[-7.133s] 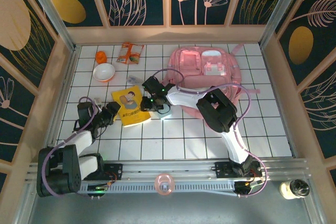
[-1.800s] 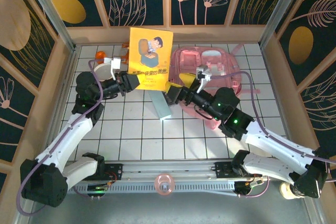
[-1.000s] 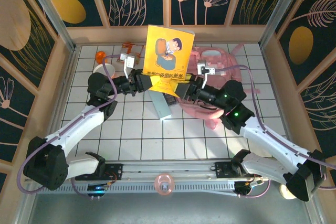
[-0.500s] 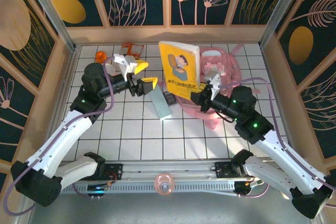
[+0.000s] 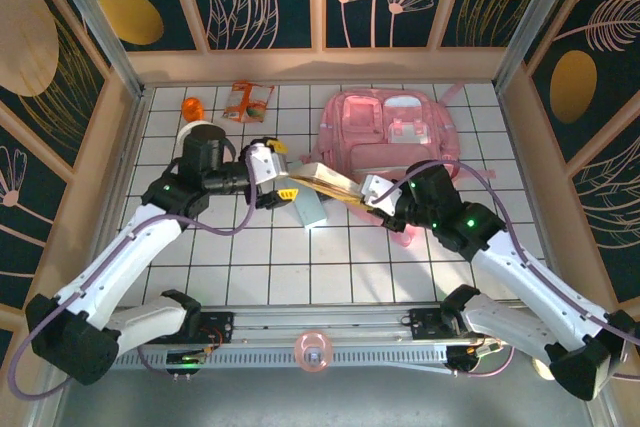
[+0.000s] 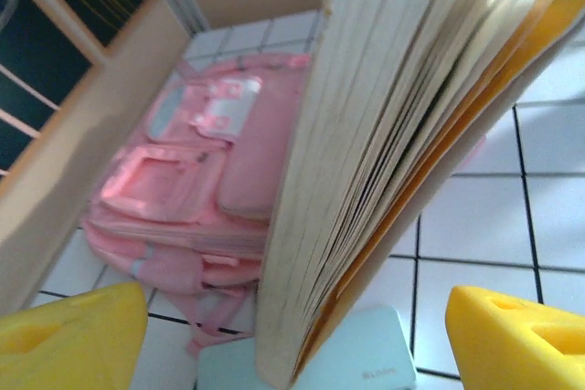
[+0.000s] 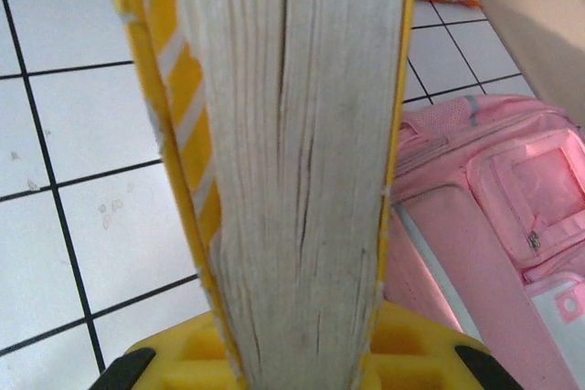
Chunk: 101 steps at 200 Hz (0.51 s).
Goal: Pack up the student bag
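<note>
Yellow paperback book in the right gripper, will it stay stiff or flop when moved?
Probably floppy: the yellow paperback book has pages fanning apart loosely. Gripped at one edge by the right gripper, its free end may sag or swing.

Between the left pincer's (image 5: 280,170) jaws: the book (image 5: 328,183) end stands in the gap, room showing beside each yellow pad (image 6: 69,335).
Ahead of the left pincer: the book runs across to the right pincer (image 5: 372,191), which clamps it; passage is barred.
Under the left pincer: a pale blue box (image 5: 308,209) lies on the bench (image 5: 330,257), just below the book.
Beyond the right pincer: the student bag (image 5: 385,132) covers the far tiles.
Behind both pincers: bare tiles, open passage.
</note>
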{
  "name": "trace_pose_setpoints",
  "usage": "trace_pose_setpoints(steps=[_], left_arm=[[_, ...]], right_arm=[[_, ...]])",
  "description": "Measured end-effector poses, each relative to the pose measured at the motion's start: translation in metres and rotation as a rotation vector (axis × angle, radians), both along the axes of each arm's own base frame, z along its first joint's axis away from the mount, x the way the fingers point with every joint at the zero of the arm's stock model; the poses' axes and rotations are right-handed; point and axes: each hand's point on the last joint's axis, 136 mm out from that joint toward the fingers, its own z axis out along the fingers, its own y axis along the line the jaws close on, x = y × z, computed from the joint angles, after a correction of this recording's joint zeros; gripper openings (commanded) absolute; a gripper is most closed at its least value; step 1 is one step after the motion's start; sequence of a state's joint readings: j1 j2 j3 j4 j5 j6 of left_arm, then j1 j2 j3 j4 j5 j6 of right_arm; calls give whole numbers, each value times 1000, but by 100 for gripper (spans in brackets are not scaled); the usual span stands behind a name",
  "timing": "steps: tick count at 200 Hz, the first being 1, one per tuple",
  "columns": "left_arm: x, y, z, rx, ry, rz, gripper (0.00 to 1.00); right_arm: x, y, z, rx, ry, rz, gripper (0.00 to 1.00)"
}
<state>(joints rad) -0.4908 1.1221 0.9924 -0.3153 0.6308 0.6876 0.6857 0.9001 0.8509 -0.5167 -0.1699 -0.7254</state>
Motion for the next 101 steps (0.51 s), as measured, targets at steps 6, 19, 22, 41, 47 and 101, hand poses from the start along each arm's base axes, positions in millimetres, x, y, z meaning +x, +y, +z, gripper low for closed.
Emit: trace_pose_setpoints(steps=[6,19,22,41,47,101], left_arm=[[-2,-3,-6,18,9,-16,84],[-7,-9,-17,44,28,-49,84],[-8,-10,-18,47,31,-55,84],[-15,-18,-20,42,37,-93,82],[-16,-20,-18,33,34,-101,81],[-20,-32,-4,-80,31,-139,2]], right_arm=[[0,1,1,-9,0,13,0],[1,6,4,-21,-5,41,0],[2,7,4,-24,-6,48,0],[3,13,6,-31,-5,84,0],[3,14,5,-36,0,94,0],[3,14,-5,-63,51,128,9]])
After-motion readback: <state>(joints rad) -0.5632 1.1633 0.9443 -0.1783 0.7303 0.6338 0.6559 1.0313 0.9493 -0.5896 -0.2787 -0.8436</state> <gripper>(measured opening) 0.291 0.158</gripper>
